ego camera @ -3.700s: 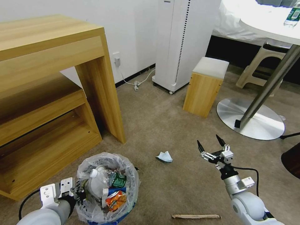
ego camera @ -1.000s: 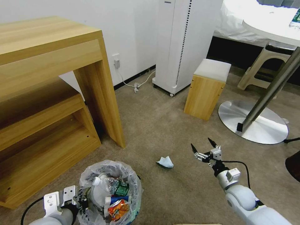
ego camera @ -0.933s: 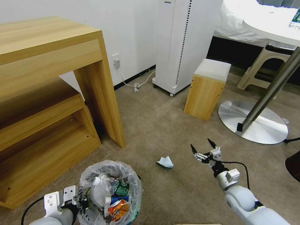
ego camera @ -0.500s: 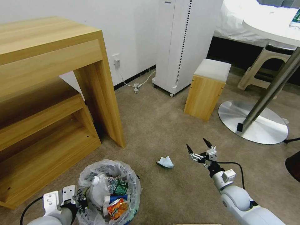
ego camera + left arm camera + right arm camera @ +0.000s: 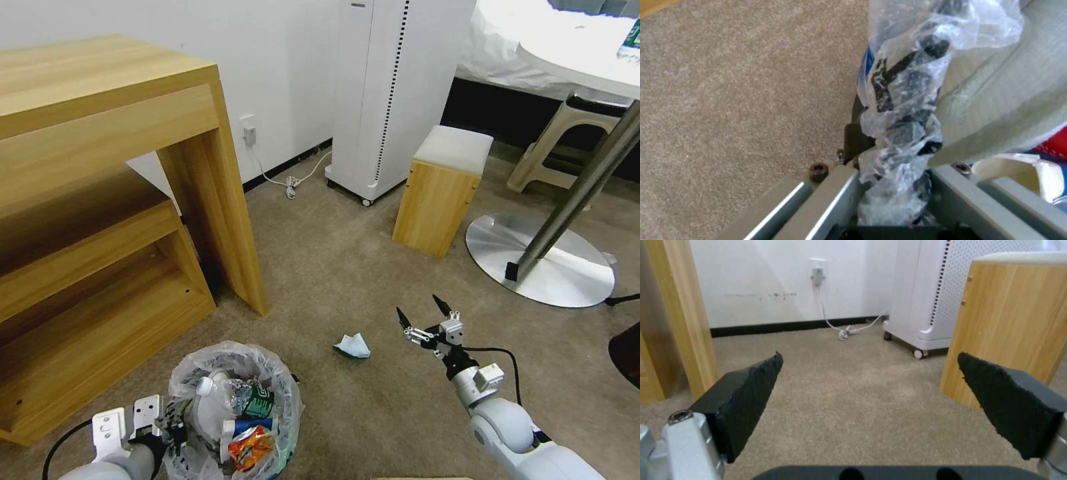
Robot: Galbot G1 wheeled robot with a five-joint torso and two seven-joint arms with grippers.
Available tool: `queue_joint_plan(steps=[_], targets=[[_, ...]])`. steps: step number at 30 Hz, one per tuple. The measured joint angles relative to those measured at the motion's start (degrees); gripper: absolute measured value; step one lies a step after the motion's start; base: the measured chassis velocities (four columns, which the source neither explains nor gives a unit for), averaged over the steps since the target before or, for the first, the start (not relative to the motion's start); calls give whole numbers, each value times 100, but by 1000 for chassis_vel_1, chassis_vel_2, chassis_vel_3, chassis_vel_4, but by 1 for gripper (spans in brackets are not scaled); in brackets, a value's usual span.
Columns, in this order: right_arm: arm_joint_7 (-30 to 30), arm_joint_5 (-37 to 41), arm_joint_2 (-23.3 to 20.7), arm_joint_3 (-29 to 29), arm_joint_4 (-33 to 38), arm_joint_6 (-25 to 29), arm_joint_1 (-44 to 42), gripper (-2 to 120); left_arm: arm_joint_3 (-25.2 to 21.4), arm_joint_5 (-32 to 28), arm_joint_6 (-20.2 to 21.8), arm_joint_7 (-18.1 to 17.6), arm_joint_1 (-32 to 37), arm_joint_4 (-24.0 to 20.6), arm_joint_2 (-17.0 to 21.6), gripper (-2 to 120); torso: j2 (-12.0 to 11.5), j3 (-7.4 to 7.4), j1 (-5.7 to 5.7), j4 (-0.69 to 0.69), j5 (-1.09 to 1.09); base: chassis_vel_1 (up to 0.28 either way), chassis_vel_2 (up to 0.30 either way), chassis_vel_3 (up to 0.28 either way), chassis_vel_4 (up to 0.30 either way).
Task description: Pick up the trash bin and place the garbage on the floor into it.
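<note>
The tissue (image 5: 351, 346), a small crumpled white-and-blue scrap, lies on the beige floor (image 5: 333, 267) between the bin and my right claw (image 5: 419, 316). That claw hangs above the carpet just to the tissue's right, its two black fingers spread wide with nothing between them. From its wrist camera I see bare carpet ahead and the fingers (image 5: 746, 396) aimed toward the wall, so I judge the claw is pointing past the tissue, not at it.

To do this step well I want to swing the claw left and tip it down until the tissue sits centred between the fingers, then lower until the tips press lightly into the pile before closing; a soft scrap like this slips out if I pinch above it.

The bin (image 5: 233, 413) sits near me on the left, already holding a bottle and wrappers in its clear bag. My left claw (image 5: 167, 427) is clamped on the bin's bagged rim, which I judge keeps it steady for the drop.
</note>
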Motion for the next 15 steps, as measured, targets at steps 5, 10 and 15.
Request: queue_joint_plan(steps=[5,10,15], targets=[[-10,-1,5,20,23,21,-31,100,-4,1,-1,-1,5,-10,15,0,0,0,1,0,0,49,-51,-33,56],[-70,2,15,42,30,85,-79,100,16,5,-3,-1,3,-9,13,0,0,0,1,0,-1,113,-122,-116,129],[-1,-83,24,44,28,92,-60,100,23,9,-3,-2,4,-6,10,0,1,-2,-1,-1,0,102,-100,-71,87]])
